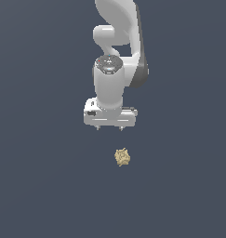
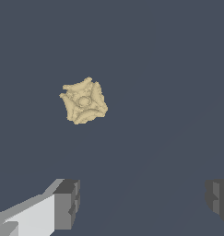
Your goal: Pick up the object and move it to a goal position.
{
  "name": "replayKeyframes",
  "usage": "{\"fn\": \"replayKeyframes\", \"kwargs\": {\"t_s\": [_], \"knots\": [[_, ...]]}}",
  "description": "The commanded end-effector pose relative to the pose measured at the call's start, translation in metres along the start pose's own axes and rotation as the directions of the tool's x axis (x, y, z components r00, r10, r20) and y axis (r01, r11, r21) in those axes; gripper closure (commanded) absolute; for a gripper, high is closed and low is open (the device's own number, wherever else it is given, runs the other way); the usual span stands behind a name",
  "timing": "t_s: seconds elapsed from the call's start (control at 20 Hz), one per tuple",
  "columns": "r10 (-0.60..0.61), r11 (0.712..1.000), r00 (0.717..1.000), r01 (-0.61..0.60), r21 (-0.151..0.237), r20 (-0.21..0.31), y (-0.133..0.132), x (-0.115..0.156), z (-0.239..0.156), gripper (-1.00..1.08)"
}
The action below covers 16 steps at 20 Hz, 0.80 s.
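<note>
We note the white arm reaching down from the top of the exterior view, its gripper pointed at the flat dark slate-grey floor. Only the two short fingertips show below the white hand body there. In the wrist view we see the gripper with its jaws set wide apart, one grey pad at one side of the frame and the other at the opposite edge, nothing between them but bare floor. The object, a small tan-yellow knobbly clump, lies alone on the floor, nearer the camera than the gripper in the exterior view and slightly toward the exterior view's right of it, apart from the fingertips. In the wrist view the object sits clear of both pads, its ridged, lumpy surface plainly visible, untouched.
</note>
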<state>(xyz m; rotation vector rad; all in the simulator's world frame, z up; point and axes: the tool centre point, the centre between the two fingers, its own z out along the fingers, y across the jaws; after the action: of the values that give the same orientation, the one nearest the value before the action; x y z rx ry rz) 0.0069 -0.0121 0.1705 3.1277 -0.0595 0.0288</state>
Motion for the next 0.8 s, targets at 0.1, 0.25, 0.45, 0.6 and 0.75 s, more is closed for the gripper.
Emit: {"fn": "replayKeyframes", "kwargs": {"t_s": [0.1,0.25,0.45,0.6,0.75], "knots": [[-0.005,1.000,1.000,0.005,-0.001,0.002,-0.0004,-0.0006,0.0006,-0.92],[-0.028,1.000,1.000,0.029,-0.009,0.012,-0.0023,-0.0036,0.0035,-0.92],[-0.061,0.998,0.998,0.062,-0.018,0.028,-0.0049,-0.0080,0.0074,-0.92],[-0.062,0.998,0.998,0.062,-0.019,0.028,-0.0049,-0.0081,0.0074,-0.92],[-0.065,0.998,0.998,0.065,-0.018,0.027,-0.0057,-0.0065,0.0082,-0.92]]}}
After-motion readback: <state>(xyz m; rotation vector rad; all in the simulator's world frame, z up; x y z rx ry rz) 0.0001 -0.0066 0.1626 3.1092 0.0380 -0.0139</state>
